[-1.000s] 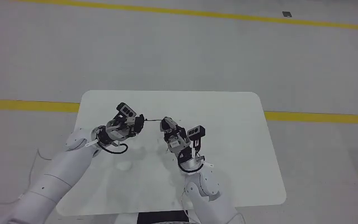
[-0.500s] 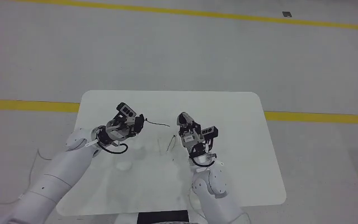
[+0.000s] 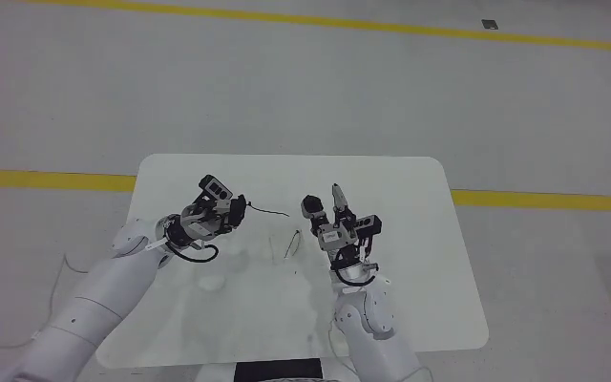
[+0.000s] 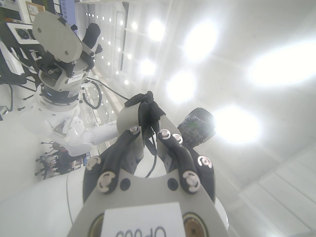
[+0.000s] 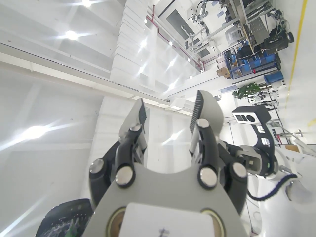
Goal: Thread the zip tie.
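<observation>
zip tie (image 3: 267, 209) is held clear of the table (image 3: 420, 286) by the left gripper (image 3: 235, 204). the black strap runs out from the jaws toward the right gripper (image 3: 323, 202), and its free end hangs in open air between the two. judgement: it is presented raised and roughly level so that the other arm can take the loose end and feed it through. lying flat on the table, it would offer little purchase.

left gripper (image 4: 147, 114): closed tight on the zip tie (image 4: 145, 104), with the pads pinching a dark bunched section at the fingertips. whether the locking head sits inside that pinch cannot be told. a thin dark line curls back below the fingers; strap or cable, cannot tell.

right gripper (image 5: 170, 110): jaws set well apart, ribbed pads facing each other. nothing lies between them and nothing touches them. in the top view it stands near the strap's free end but apart from it, with its fingers pointing up and away from the table.

finding: threading not yet done; the strap forms no closed loop in the top view. the next step, as judged, calls for the right gripper to line up on the thin free end. that end is slight and likely to flex or slip if caught off centre.
</observation>
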